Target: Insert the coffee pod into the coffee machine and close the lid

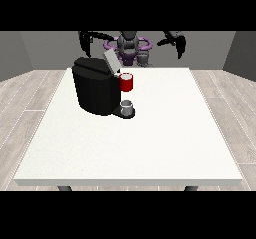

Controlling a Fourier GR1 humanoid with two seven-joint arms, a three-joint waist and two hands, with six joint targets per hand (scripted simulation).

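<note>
Grey walls and pale plank flooring surround a large white table (pixel 150 133) that fills the middle of the front view. Robot (pixel 129 45) stands small at the far edge, dark torso with purple rings at the shoulders, both arms raised and spread wide above the far end of the table. Hand at the view's left (pixel 86 39) hangs in the air above and just behind the coffee machine, touching nothing; fingers droop downward, but whether they are apart or curled together cannot be told. Hand at the view's right (pixel 176 40) is also up in the air, well apart from everything on the table, holding nothing; its finger state cannot be told either. Black coffee machine (pixel 95 87) sits on the left far part of the table, its grey lid (pixel 111 60) tilted up and open at the top. A red thing at the machine (pixel 126 82) sits at its right side, below the raised lid. Beneath that, a small grey thing (pixel 127 107) rests on the machine's dark base plate, near the machine's front right corner; whether it is the coffee pod or a cup cannot be told.
</note>
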